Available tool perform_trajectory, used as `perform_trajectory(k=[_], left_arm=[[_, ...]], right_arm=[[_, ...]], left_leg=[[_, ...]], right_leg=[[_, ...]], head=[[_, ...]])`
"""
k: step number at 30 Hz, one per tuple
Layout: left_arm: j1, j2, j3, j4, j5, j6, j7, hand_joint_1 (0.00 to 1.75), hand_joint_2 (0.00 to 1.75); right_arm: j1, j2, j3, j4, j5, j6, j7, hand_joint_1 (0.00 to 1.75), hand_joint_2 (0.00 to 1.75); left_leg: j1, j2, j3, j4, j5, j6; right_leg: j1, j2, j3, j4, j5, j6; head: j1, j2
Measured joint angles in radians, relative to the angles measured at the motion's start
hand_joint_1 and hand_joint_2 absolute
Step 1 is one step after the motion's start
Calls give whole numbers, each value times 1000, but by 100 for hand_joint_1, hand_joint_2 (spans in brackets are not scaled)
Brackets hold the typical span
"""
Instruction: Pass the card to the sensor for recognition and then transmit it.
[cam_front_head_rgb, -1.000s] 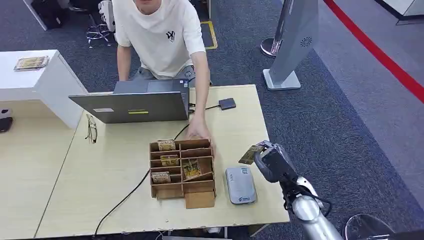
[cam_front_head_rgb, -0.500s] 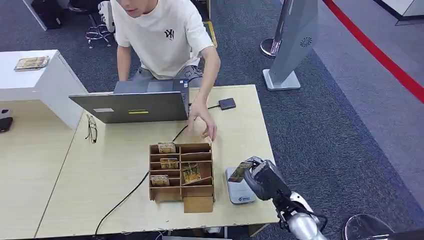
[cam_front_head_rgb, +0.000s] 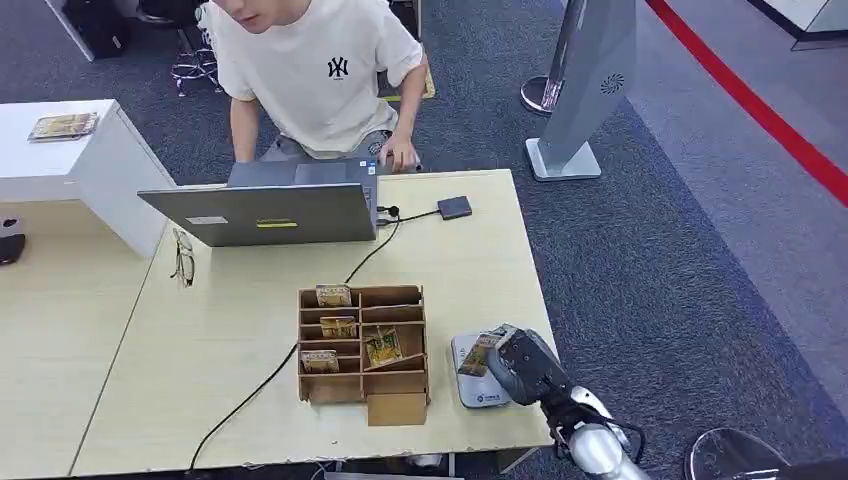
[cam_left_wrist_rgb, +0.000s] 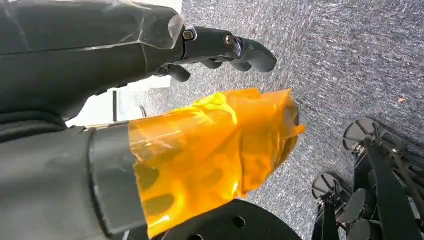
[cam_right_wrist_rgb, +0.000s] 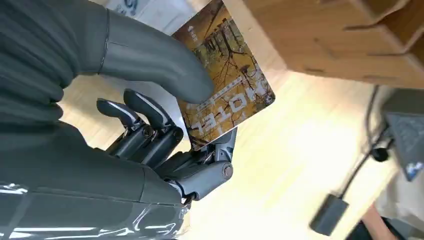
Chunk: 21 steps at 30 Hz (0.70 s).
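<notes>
My right hand (cam_front_head_rgb: 524, 366) pinches a yellow-brown hotel card (cam_front_head_rgb: 477, 354) between thumb and fingers. It holds the card just above the grey card sensor (cam_front_head_rgb: 474, 386) near the table's front right corner. In the right wrist view the card (cam_right_wrist_rgb: 226, 94) sits under the thumb (cam_right_wrist_rgb: 150, 60), with the sensor (cam_right_wrist_rgb: 150, 9) beyond it. My left hand (cam_left_wrist_rgb: 150, 100) hangs over grey carpet, its thumb wrapped in orange film, holding nothing.
A wooden compartment box (cam_front_head_rgb: 363, 342) with several cards stands left of the sensor. Behind it are a laptop (cam_front_head_rgb: 265, 208), glasses (cam_front_head_rgb: 183, 257), a cable and a small dark box (cam_front_head_rgb: 454, 207). A person (cam_front_head_rgb: 320, 75) sits across the table, one hand (cam_front_head_rgb: 400, 155) by the laptop.
My right hand has come down and to the left, bringing the card from the table's right edge to over the sensor. The person's hand has drawn back from the box to the laptop.
</notes>
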Motion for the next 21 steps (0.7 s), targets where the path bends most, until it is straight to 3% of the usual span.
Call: perform_trajectory(k=[11, 21], left_arm=[[1, 10, 0, 4, 1, 0, -1, 0, 0], [1, 12, 0, 7, 3, 0, 0, 0, 0]], right_arm=[[-26, -45, 0, 37, 30, 30, 39, 175, 175], [-35, -47, 3, 55, 44, 36, 48, 175, 175]], left_leg=[[0, 0, 0, 0, 0, 0], [0, 0, 1, 0, 0, 0]], right_leg=[[0, 0, 0, 0, 0, 0], [0, 0, 1, 0, 0, 0]], head=[[0, 0], [0, 0]])
